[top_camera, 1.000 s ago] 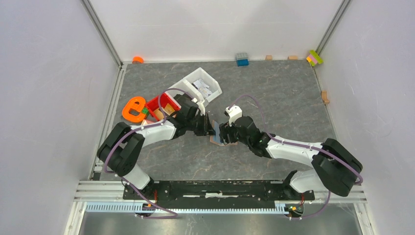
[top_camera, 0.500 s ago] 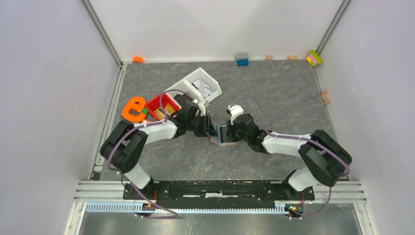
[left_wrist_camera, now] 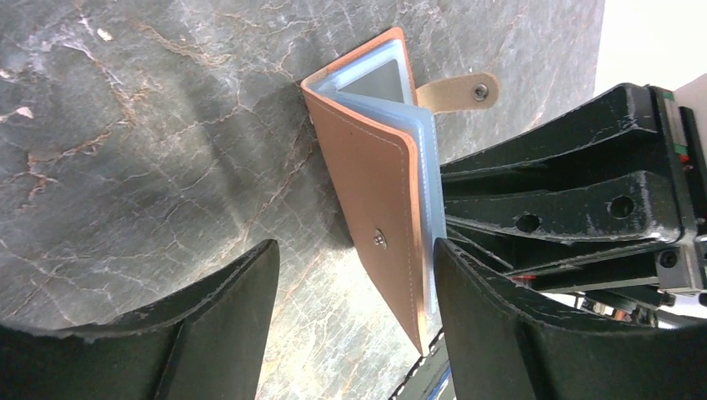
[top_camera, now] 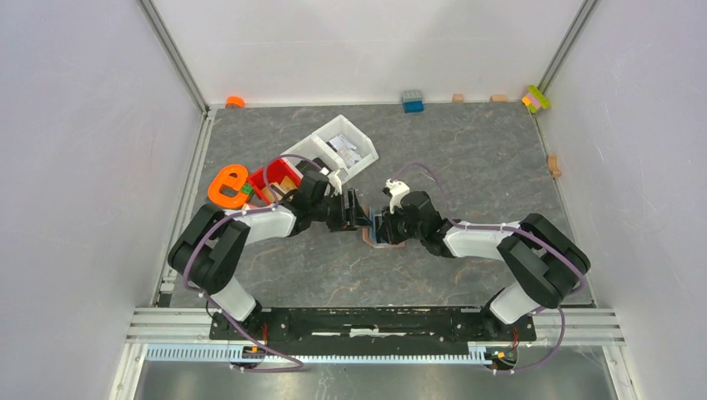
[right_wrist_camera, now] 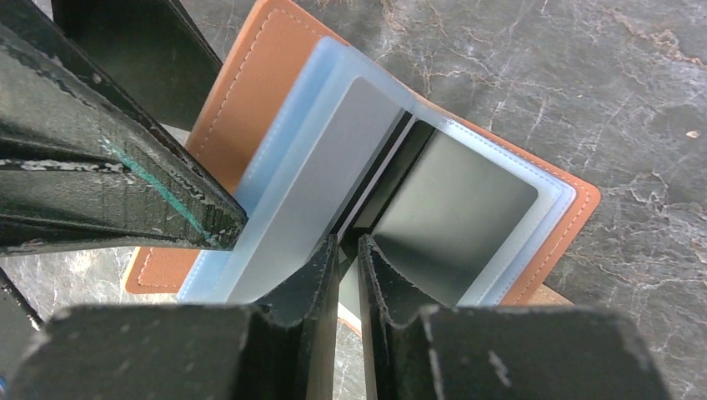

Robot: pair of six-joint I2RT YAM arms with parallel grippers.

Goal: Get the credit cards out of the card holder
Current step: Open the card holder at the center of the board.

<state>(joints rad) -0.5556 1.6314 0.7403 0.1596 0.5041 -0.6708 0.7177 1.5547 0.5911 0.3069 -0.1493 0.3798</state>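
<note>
Where the card holder lies: on the bench, half open; one brown cover raised; closing tab flat beyond it
My left hand: spread wide, a finger either side of the holder's raised cover; not gripping it
My right hand: pressed nearly together; holding nothing, its fingertips at the holder's clear sleeves

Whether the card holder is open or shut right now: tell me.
Open. The card holder has its closing tab unsnapped, one brown cover raised off the table, and its clear sleeves fanned apart.
</note>
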